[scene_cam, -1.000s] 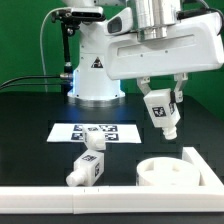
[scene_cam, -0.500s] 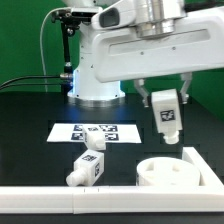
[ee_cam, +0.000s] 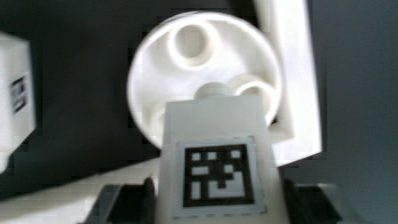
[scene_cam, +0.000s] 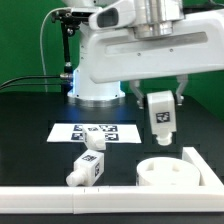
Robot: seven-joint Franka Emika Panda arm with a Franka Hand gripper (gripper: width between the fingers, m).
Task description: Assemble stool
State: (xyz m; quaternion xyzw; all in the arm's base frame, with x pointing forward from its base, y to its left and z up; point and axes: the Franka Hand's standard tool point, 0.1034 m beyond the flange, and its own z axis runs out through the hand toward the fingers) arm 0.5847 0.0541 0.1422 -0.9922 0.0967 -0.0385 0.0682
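Observation:
My gripper (scene_cam: 160, 100) is shut on a white stool leg (scene_cam: 160, 117) with a black-and-white tag, held upright in the air above the round white seat (scene_cam: 166, 173). In the wrist view the leg (ee_cam: 217, 150) sits between my two fingers (ee_cam: 125, 200), its end pointing at the seat (ee_cam: 192, 60), which shows round holes. Two more tagged legs lie on the black table: one (scene_cam: 90, 143) beside the marker board, one (scene_cam: 86, 169) nearer the front.
The marker board (scene_cam: 92, 131) lies flat in the middle of the table. A white L-shaped wall (scene_cam: 198, 165) borders the seat on the exterior view's right, and a white rail (scene_cam: 60, 198) runs along the front. The robot base (scene_cam: 95, 70) stands behind.
My gripper with the leg has turned the leg from tilted to upright and shifted slightly to the exterior view's left, staying above the seat.

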